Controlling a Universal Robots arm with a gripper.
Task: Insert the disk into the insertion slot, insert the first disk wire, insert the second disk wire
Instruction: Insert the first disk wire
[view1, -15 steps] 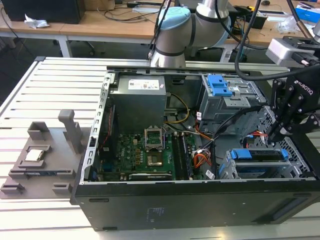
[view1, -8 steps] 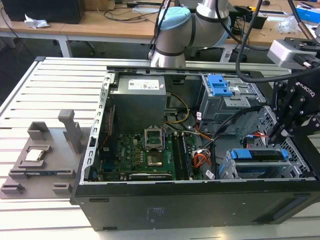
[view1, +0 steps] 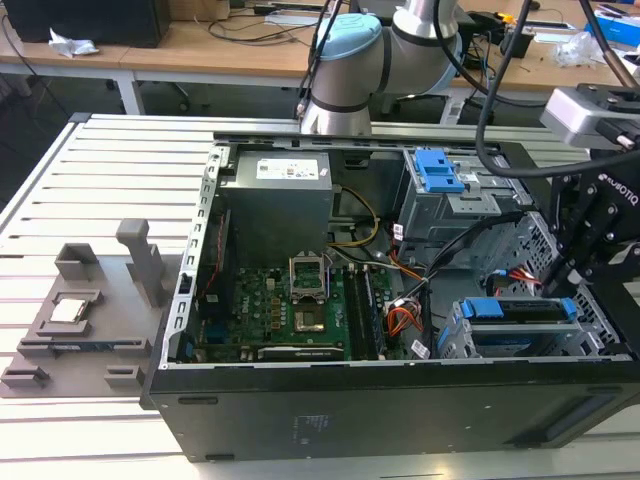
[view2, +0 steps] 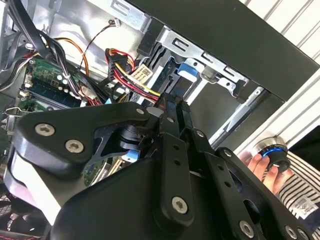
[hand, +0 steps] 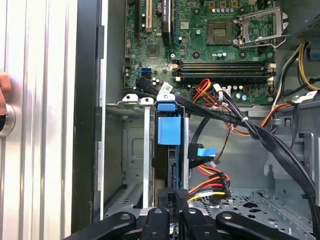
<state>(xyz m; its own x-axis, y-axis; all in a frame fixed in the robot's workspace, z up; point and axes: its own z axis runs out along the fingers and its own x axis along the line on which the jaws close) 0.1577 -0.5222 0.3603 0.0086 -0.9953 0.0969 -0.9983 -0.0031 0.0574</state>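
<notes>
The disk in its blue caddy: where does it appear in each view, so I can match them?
Exterior view: the disk sits in the insertion slot at the exterior view's lower right.
First wrist view: the disk stands edge-on between the slot's rails.
Second wrist view: the disk shows inside the slot.
Shared landmark: the green motherboard.

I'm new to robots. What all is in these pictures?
Computer case: one, black, open, on a white slatted table.
Motherboard: one, green, inside the case.
Disk: one, blue-framed, in the insertion slot.
Taller cage: one, grey, blue latch, beyond the insertion slot.
Wires: several, red, yellow, black, beside the disk.
Tray: one, grey, exterior view's left of the case.
Person's hand: one, outside the case.
Arm: one, silver and pale blue, beyond the case.
Claw: one, black, at the disk's end.
</notes>
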